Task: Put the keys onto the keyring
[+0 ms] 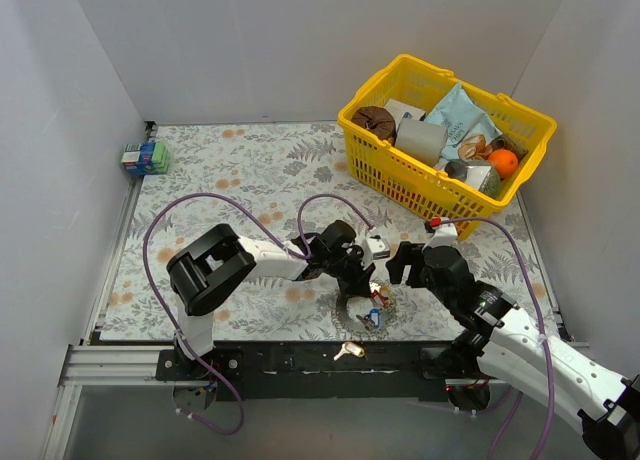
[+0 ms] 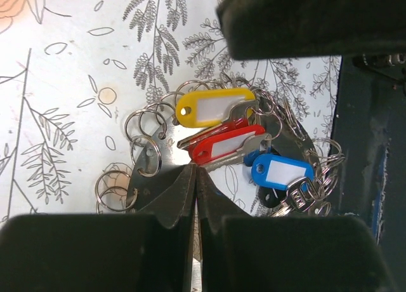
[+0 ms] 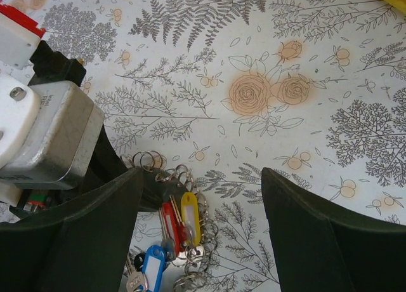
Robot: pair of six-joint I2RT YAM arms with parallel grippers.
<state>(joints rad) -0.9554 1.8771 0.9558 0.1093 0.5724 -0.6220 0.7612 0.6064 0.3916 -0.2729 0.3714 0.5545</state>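
The keys lie bunched near the table's front edge (image 1: 372,305). In the left wrist view I see the yellow (image 2: 212,106), red (image 2: 225,143), blue (image 2: 282,171) and black (image 2: 269,197) heads among several small split rings. A thin arc of the large keyring (image 2: 293,124) curves round them. My left gripper (image 2: 195,170) is shut, tips at the red key's end; I cannot tell if it pinches anything. My right gripper (image 3: 202,178) is open above the bunch, with the yellow key (image 3: 190,216) and red key (image 3: 170,225) by its left finger (image 3: 95,228).
A yellow basket (image 1: 372,160) full of groceries stands at the back right. A small green and blue box (image 1: 146,158) sits at the back left. One loose key (image 1: 348,350) lies on the black rail (image 1: 300,360) in front of the table. White walls enclose the table.
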